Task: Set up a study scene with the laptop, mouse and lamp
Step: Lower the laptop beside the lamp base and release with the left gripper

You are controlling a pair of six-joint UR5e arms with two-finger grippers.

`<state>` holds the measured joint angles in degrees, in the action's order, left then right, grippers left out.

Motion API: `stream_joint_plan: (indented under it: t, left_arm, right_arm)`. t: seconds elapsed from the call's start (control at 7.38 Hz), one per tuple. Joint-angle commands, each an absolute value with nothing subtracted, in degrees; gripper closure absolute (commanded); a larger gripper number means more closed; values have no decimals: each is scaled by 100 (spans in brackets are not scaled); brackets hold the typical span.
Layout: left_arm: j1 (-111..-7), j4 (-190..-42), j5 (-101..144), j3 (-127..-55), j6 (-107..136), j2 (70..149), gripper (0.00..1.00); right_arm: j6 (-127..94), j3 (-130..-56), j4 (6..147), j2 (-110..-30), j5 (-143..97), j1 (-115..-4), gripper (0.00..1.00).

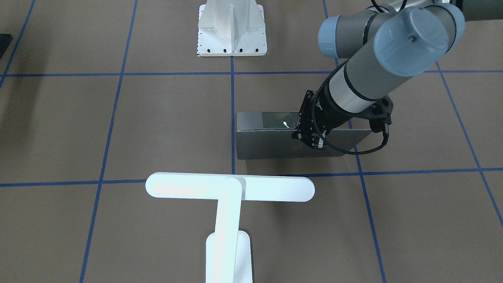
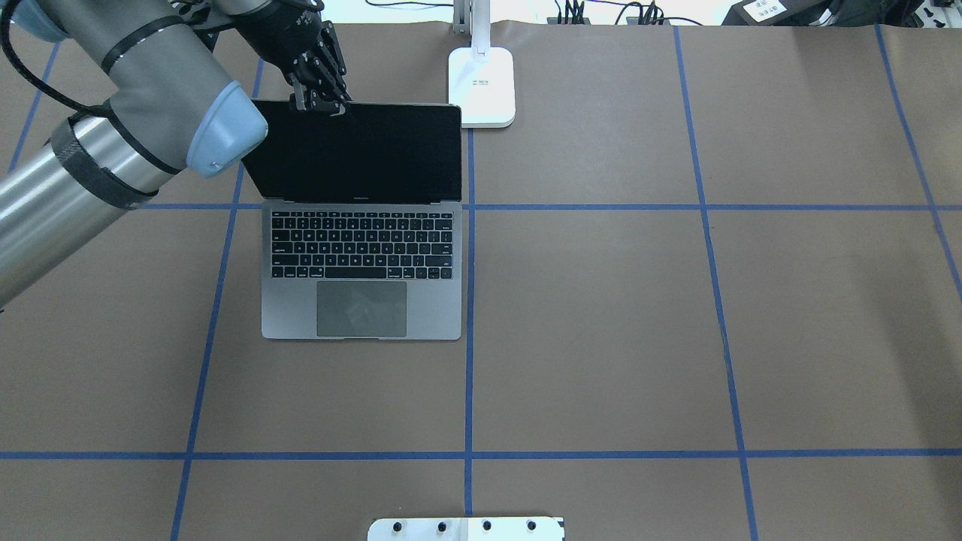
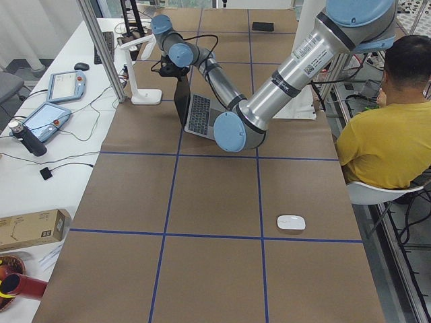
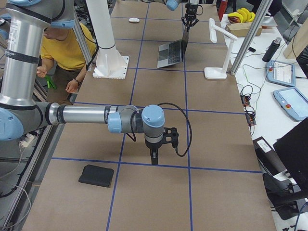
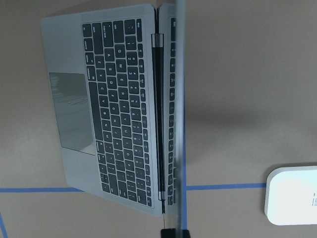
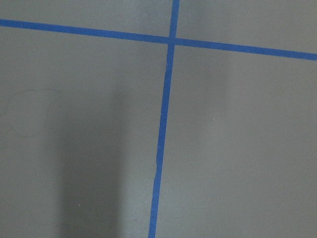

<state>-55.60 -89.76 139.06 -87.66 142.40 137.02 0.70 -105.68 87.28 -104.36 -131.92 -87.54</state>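
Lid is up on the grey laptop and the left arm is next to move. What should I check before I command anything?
1. Slim space-grey laptop open, base flat on the table: ok.
2. Left gripper pinched on the lid's top edge: ok, but open it before retracting.
3. All-white desk lamp upright beyond the laptop, not touching it: ok.
4. Small glossy white mouse beside the laptop: not ok. It lies well away, toward the table's left end.
5. Right gripper open or shut: cannot tell. It hangs over bare table, apart from everything.
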Motion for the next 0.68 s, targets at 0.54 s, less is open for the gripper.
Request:
stream_joint_plan:
  t: [0.54]
  left_arm:
    - [-5555, -9763, 13904, -7236, 14309, 14256, 100]
  right_arm:
    - [79, -10564, 8728, -10441, -13192, -8754, 0]
